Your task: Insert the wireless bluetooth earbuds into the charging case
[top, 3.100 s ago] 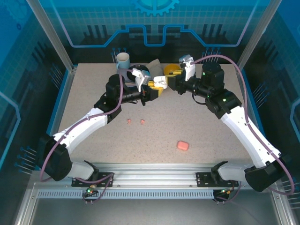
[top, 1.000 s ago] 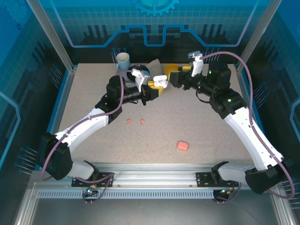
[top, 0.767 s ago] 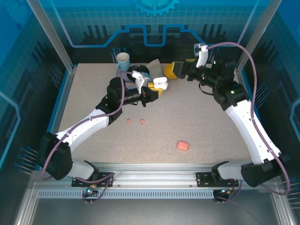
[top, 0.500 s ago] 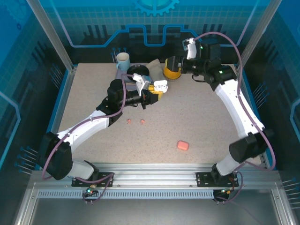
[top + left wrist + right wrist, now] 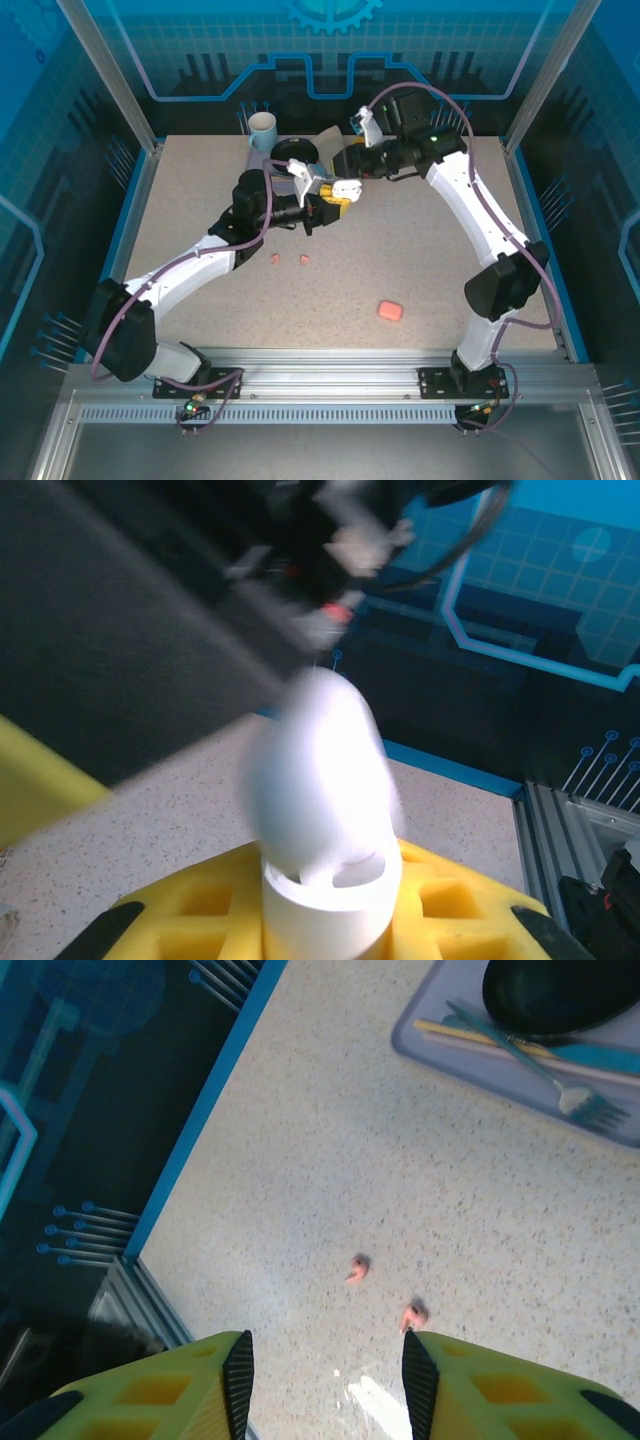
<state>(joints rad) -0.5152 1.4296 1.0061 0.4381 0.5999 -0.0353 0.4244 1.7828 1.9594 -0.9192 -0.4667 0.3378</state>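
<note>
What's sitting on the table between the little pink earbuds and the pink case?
Nothing. In the top view, the speckled tabletop between the pink earbuds and the pink case is bare.

Speckled beige table [image 5: 420, 250], and there's one earbud [image 5: 357, 1268], salmon-pink, with the second earbud [image 5: 413, 1314] matching that shade. The pink case [image 5: 390, 311] runs a touch deeper, coral. The white case [image 5: 325, 890] is plain and glossy against bright yellow fingers [image 5: 460, 920]. Lavender tray [image 5: 430, 1045], black bowl [image 5: 560, 990], teal fork [image 5: 590, 1108]. Pale blue cup [image 5: 263, 128]. Left arm [image 5: 190, 270] is white with black joints.
</note>
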